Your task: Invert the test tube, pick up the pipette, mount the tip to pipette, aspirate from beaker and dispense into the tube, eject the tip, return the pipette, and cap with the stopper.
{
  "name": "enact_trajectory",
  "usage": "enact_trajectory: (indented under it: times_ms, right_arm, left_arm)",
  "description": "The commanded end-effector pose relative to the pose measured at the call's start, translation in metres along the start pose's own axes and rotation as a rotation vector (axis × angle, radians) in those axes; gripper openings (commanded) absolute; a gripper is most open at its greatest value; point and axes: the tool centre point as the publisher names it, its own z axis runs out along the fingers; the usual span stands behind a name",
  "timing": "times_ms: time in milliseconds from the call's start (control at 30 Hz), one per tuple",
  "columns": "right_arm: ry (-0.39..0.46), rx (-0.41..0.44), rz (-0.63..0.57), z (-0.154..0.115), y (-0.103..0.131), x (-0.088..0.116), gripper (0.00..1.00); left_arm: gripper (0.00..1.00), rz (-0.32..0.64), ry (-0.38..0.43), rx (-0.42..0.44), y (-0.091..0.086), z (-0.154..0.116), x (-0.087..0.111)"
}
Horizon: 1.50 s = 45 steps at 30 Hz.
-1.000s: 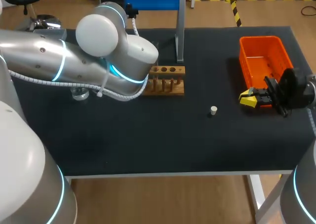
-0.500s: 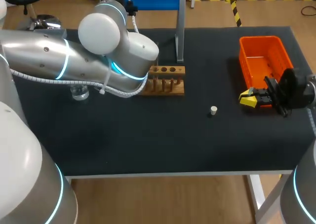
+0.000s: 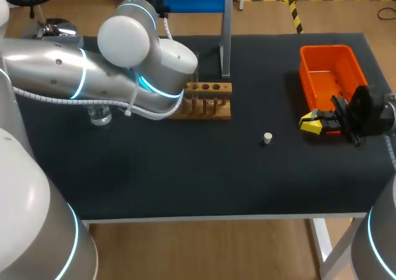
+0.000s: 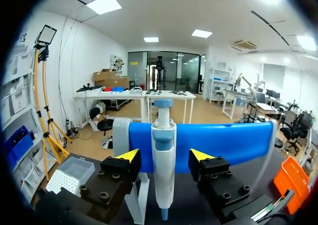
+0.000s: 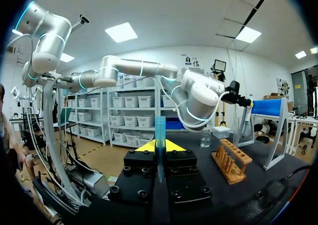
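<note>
Head view: my right hand sits near the tabletop's right edge, just beside the orange bin. It is pinching a blue tip. My left hand is spread wide around the pipette, which hangs on the blue stand, and does not touch it. The white stopper lies alone in the open middle.

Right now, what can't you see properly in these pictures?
Head view: the left arm hides the left gripper, the top of the beaker and the left end of the rack.
Head view: the pipette tip in the right gripper is too small to see.
</note>
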Motion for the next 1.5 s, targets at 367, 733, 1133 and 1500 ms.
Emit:
enact_trajectory:
  times_ms: [367,733,1133,1500]
  right_arm:
    - [-0.001,0.001,0.000,-0.0004,0.0004,0.0011,0.00]
    - [-0.001,0.001,0.000,-0.0004,0.0004,0.0011,0.00]
    - [-0.001,0.001,0.000,-0.0004,0.0004,0.0011,0.00]
    - [-0.001,0.001,0.000,-0.0004,0.0004,0.0011,0.00]
  left_arm:
    - [0.60,-0.005,0.009,0.010,0.0028,0.0124,-0.0002]
    - [0.59,-0.007,0.016,0.014,0.0033,0.0165,-0.0011]
    - [0.59,-0.004,0.026,0.015,0.0053,0.0169,-0.0028]
    - [0.55,-0.004,0.025,0.014,0.0061,0.0169,-0.0040]
